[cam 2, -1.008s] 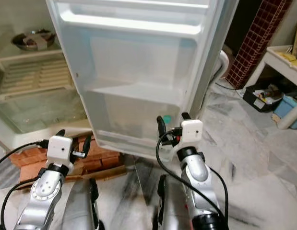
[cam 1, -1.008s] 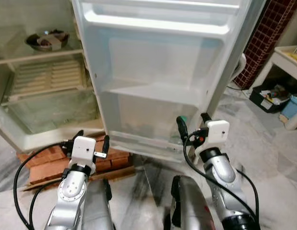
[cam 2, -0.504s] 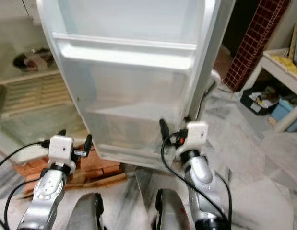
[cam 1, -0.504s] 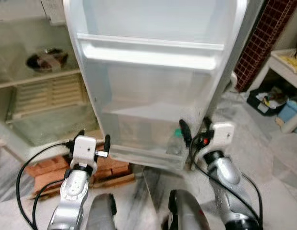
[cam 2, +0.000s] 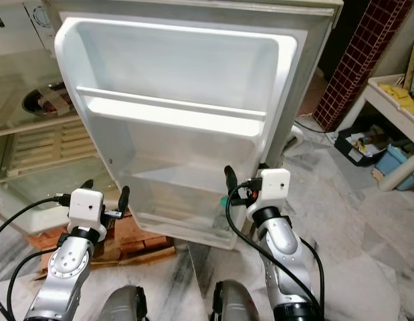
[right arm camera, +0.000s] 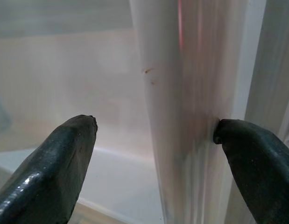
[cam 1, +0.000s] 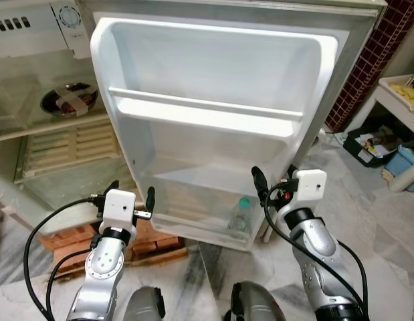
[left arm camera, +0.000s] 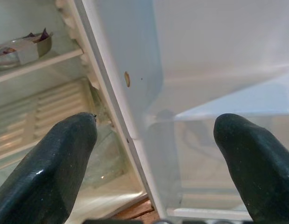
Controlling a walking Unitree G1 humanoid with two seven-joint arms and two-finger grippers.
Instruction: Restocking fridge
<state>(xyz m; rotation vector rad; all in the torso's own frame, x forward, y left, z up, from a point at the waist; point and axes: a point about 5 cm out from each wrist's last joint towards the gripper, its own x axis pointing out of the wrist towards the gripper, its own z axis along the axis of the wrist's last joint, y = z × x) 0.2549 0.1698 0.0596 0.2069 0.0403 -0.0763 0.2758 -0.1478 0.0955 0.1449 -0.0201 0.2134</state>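
So the view has tipped up over the last second: the whole fridge door (cam 1: 213, 127) is in frame now, not just its lower half. That's the camera rising, not the door moving. The bottle (cam 1: 239, 215) with the green cap sits in the bottom door rack at the right end, so I'd guess that item is stocked. The right tool (cam 1: 272, 185) is raised right next to it with its fingers spread wide around the door's edge, holding nothing. The left tool (cam 1: 130, 198) hovers near the door's left edge, also wide open and empty. A bowl (cam 1: 68, 98) rests on the far-left fridge shelf.
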